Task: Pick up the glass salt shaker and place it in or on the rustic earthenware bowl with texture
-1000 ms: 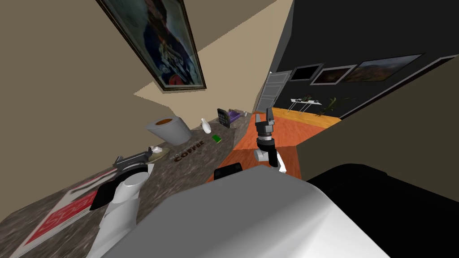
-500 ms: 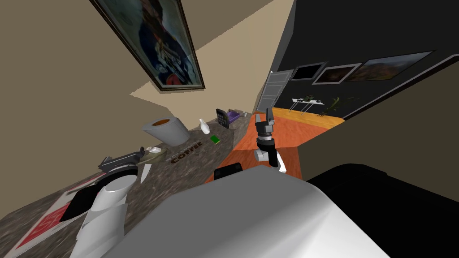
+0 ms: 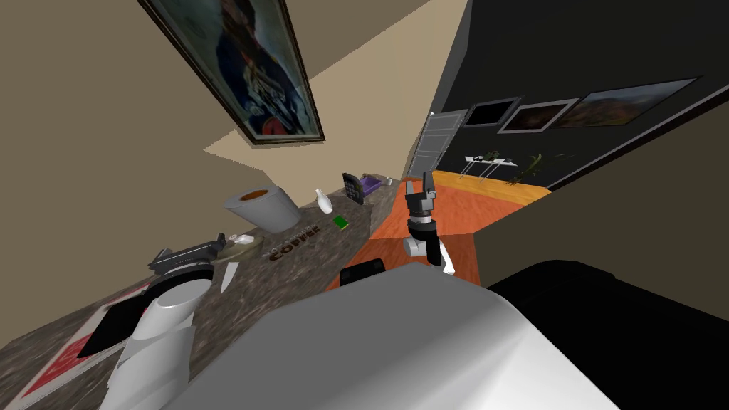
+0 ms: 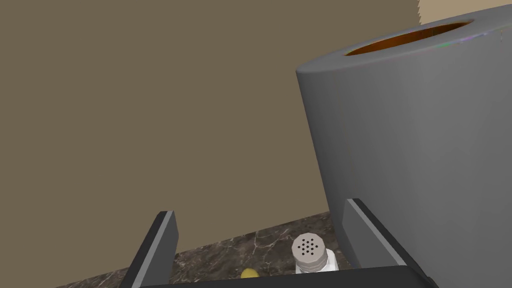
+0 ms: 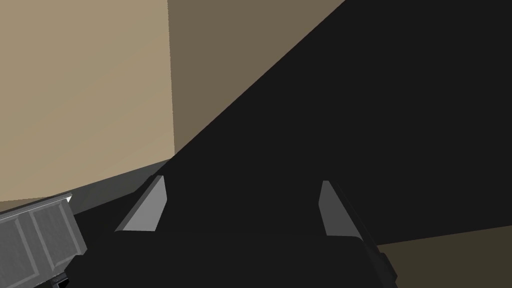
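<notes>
The salt shaker [image 4: 310,251], a small clear body with a grey perforated cap, stands on the brown marbled counter [image 3: 306,267]. It sits low between the open fingers of my left gripper [image 4: 260,210], nearer the finger beside the bowl, and neither finger touches it. The bowl [image 4: 415,150] is tall, plain grey outside and orange inside, just behind the shaker. From the head view the shaker [image 3: 245,239] is a small white spot below the bowl [image 3: 262,208], with my left gripper [image 3: 219,243] right beside it. My right gripper [image 3: 420,186] is held up over the orange floor, open and empty [image 5: 242,182].
On the counter past the bowl stand a white bottle [image 3: 324,201], a green item [image 3: 342,222], a dark keypad-like block [image 3: 352,187] and a purple thing [image 3: 370,184]. A white blade-like piece [image 3: 229,276] and a red-and-white mat [image 3: 64,352] lie near my left arm. A tan wall rises close behind the bowl.
My left arm has drawn back to the left along the counter, uncovering the white blade-like piece. The head camera has shifted slightly. The right arm is still.
</notes>
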